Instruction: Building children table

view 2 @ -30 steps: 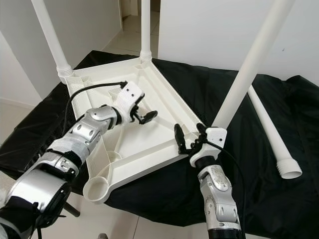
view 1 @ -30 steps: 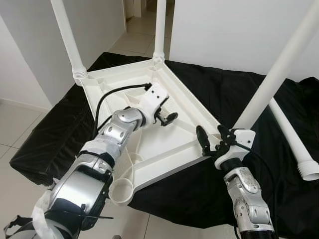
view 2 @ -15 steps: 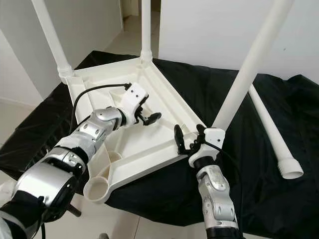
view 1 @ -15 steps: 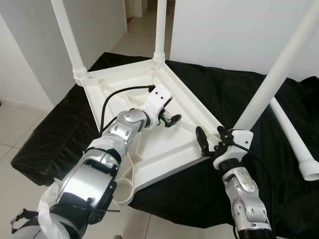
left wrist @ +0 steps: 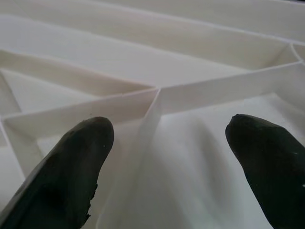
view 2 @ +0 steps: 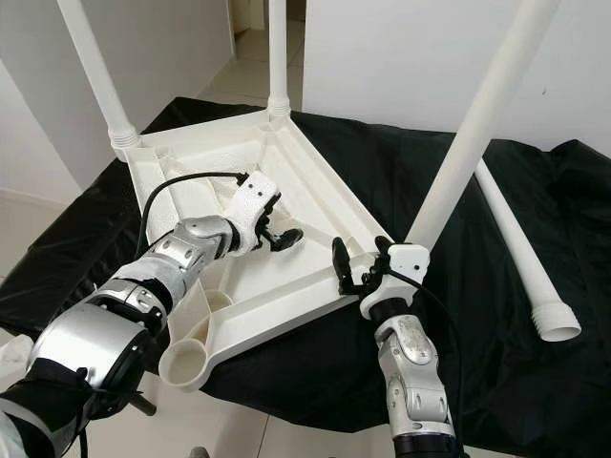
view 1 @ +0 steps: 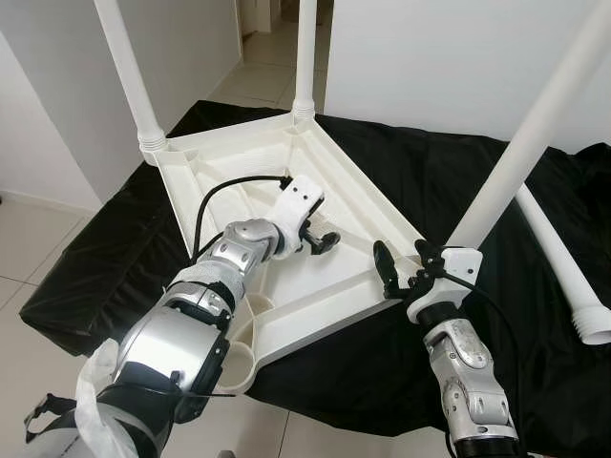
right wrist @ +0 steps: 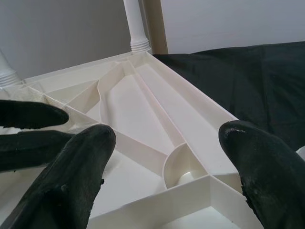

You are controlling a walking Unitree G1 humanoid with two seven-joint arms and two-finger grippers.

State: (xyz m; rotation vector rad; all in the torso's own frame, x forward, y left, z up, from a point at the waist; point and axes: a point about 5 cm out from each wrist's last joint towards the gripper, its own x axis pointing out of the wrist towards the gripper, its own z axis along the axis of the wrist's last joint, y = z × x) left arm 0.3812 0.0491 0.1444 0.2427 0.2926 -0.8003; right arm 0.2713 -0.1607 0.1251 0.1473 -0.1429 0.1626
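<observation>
Here, left hand (view 1: pixel 320 239) spread wide above upturned table (view 1: pixel 239 162) ribs, right hand (view 1: pixel 403 270) wide at its near edge.

White walls (view 1: pixel 458 57), pale tiled floor (view 1: pixel 29 267) — black cloth (view 1: pixel 105 248) draped beneath, daylit doorway (view 1: pixel 272 38) behind.

Three upright legs (view 1: pixel 539 129) cut off by top edge.

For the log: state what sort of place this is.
Probably a room in a home: tiled floor, plain white walls, and a doorway to more rooms. An upturned white table lies on a black cloth.
</observation>
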